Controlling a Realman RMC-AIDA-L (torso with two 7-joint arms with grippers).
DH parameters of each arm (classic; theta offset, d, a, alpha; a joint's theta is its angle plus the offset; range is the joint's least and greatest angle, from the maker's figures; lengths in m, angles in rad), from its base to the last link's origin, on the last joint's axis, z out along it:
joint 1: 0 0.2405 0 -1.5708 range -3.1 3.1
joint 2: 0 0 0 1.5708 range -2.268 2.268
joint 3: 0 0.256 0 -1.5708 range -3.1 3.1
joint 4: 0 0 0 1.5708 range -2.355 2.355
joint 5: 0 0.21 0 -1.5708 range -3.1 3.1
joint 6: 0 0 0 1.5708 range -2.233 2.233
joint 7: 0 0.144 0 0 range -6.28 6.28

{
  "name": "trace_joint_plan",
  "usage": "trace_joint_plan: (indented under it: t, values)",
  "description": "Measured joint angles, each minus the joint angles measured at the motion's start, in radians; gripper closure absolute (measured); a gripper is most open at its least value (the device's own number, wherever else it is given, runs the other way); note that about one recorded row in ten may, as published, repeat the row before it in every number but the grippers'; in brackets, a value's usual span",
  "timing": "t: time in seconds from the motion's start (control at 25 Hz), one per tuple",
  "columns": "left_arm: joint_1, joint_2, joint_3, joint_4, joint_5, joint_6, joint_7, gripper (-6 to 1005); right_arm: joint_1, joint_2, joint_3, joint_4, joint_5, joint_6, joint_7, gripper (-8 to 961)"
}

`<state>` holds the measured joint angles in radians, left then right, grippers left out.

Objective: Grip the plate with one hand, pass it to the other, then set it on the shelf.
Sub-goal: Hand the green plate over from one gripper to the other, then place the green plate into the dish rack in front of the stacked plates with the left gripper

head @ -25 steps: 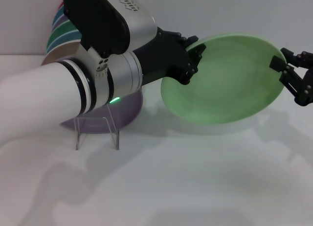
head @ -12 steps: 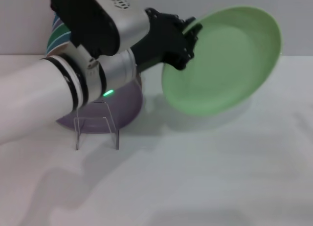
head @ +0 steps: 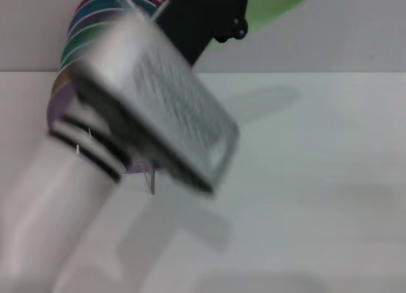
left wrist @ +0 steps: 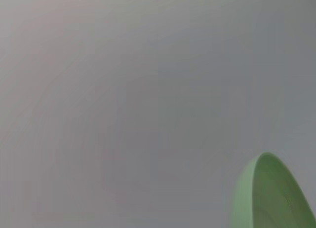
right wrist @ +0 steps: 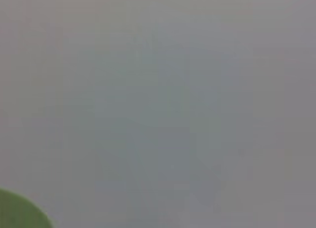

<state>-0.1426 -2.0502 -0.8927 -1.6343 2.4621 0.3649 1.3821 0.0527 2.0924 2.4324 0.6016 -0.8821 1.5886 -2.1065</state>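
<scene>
Mint-green plate held high by your left gripper

Your left gripper [head: 212, 17] rises above the clear shelf [head: 151, 179] and clasps the plate [head: 279, 1] by its rim at the head view's top edge, over the white table [head: 317, 179]. Your right gripper is out of view.

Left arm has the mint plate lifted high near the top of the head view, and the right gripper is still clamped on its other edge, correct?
Not quite. The left gripper does have the plate raised to the top of the head view, but no right gripper shows on it: the head view shows only the left arm there. The shelf is mostly hidden behind that arm.
</scene>
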Motion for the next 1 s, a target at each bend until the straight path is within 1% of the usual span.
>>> trace_joint_plan:
  t: [0.08,0.12,0.16,0.2,0.24,0.32,0.4,0.48,0.52,0.6,0.64,0.68,0.72,0.76,0.8,0.84,0.92,1.0]
  values:
    - [0.012,0.004,0.057,0.061,0.126,0.190,-0.054,918,0.004,0.000,0.001,-0.004,0.000,-0.003,-0.001,301]
    - [0.017,0.007,0.081,0.115,0.205,0.313,-0.122,918,0.008,-0.001,0.001,-0.008,0.000,-0.004,-0.003,301]
    - [0.019,0.012,0.087,0.148,0.247,0.383,-0.174,918,0.010,-0.001,0.002,-0.012,0.000,-0.005,-0.005,301]
    - [0.021,0.018,0.086,0.185,0.298,0.452,-0.263,918,0.014,-0.002,0.001,-0.017,0.000,-0.005,-0.009,301]
    - [0.025,0.028,0.074,0.236,0.357,0.530,-0.389,918,0.016,-0.003,0.000,-0.021,0.000,-0.005,-0.014,301]
    - [0.027,0.041,0.048,0.307,0.405,0.622,-0.552,918,0.018,-0.003,0.000,-0.024,0.000,-0.005,-0.021,301]
    - [0.021,0.059,0.004,0.409,0.421,0.735,-0.727,917,0.020,-0.003,-0.002,-0.026,0.000,-0.005,-0.024,301]
    - [0.001,0.083,-0.038,0.527,0.422,0.850,-0.900,917,0.023,-0.004,-0.004,-0.028,0.000,-0.005,-0.024,301]
    - [-0.013,0.092,-0.052,0.577,0.423,0.894,-0.962,917,0.025,-0.004,-0.004,-0.029,0.000,-0.005,-0.024,301]
    - [-0.067,0.116,-0.087,0.740,0.424,1.023,-1.113,918,0.028,-0.005,-0.005,-0.032,0.000,-0.004,-0.024,301]
    - [-0.103,0.122,-0.099,0.843,0.424,1.092,-1.173,918,0.031,-0.006,-0.006,-0.033,0.000,-0.004,-0.024,301]
    - [-0.129,0.125,-0.106,0.916,0.425,1.147,-1.216,918,0.034,-0.007,-0.006,-0.035,0.000,-0.003,-0.023,301]
    - [-0.177,0.131,-0.112,1.039,0.426,1.229,-1.287,919,0.038,-0.008,-0.006,-0.036,0.000,-0.003,-0.022,301]
    - [-0.207,0.135,-0.115,1.118,0.426,1.275,-1.330,919,0.040,-0.009,-0.006,-0.038,0.000,-0.003,-0.021,302]
    - [-0.253,0.139,-0.116,1.225,0.426,1.338,-1.395,919,0.043,-0.009,-0.006,-0.039,0.000,-0.003,-0.020,302]
    - [-0.283,0.139,-0.116,1.306,0.427,1.372,-1.432,919,0.044,-0.009,-0.006,-0.042,0.000,-0.003,-0.020,302]
    - [-0.321,0.136,-0.115,1.414,0.427,1.404,-1.456,919,0.048,-0.009,-0.006,-0.046,-0.001,-0.001,-0.020,302]
    - [-0.338,0.135,-0.105,1.467,0.426,1.411,-1.456,919,0.050,-0.009,-0.006,-0.051,-0.001,0.001,-0.023,302]
